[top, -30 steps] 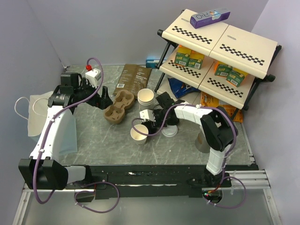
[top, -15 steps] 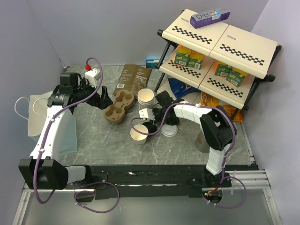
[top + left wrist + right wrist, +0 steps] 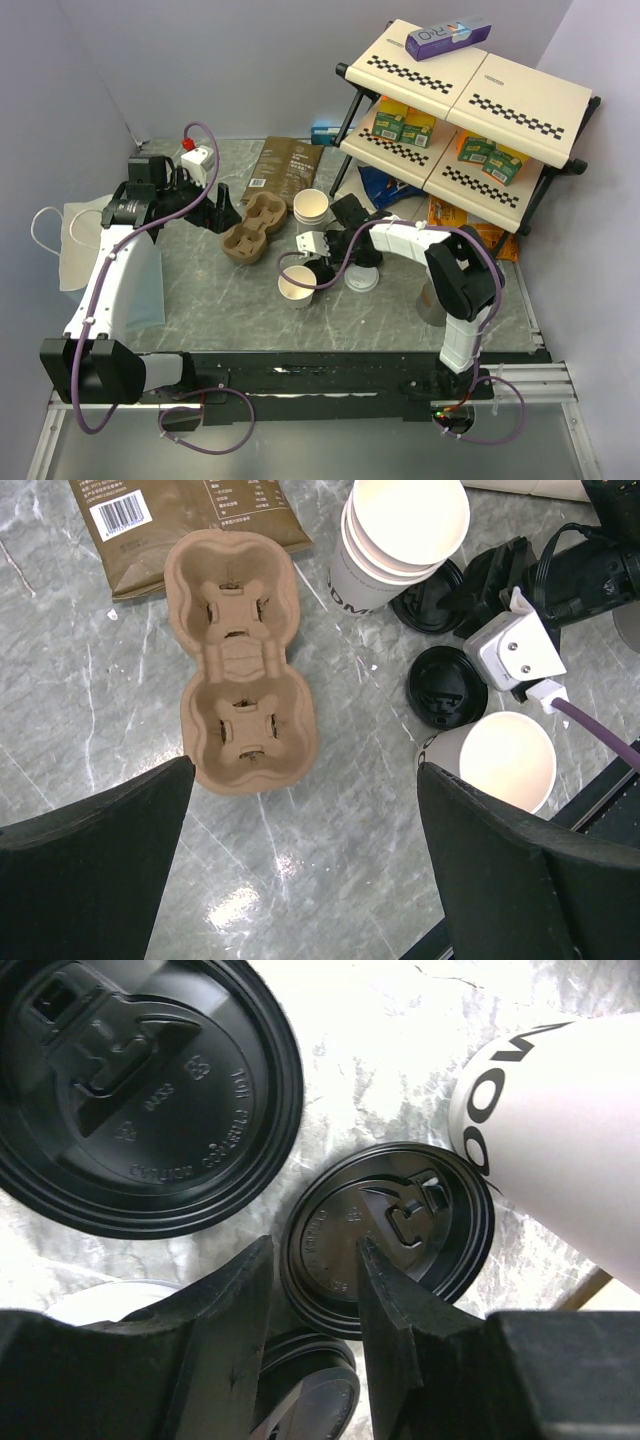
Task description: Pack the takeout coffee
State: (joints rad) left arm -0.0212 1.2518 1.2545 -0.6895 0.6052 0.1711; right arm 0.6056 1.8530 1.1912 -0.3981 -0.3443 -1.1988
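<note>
An open white paper cup (image 3: 297, 285) with no lid stands at the table's middle; it also shows in the left wrist view (image 3: 503, 765). A stack of white cups (image 3: 312, 208) stands behind it. Black lids (image 3: 447, 685) lie between them. My right gripper (image 3: 322, 266) is low over one black lid (image 3: 400, 1230). In the right wrist view the gripper (image 3: 315, 1250) is narrowly open, its fingers astride the lid's rim. My left gripper (image 3: 310, 860) is open and empty above the brown pulp carrier (image 3: 240, 660).
A dark-brown coffee pouch (image 3: 285, 165) lies at the back. A shelf rack (image 3: 470, 110) with boxes stands at the back right. A white bag (image 3: 85, 245) lies at the left. A pale lid (image 3: 361, 279) and a grey cup (image 3: 434, 303) sit right of the open cup.
My right gripper has shifted slightly left over the black lids. The left arm, the cups and the carrier have not moved.
</note>
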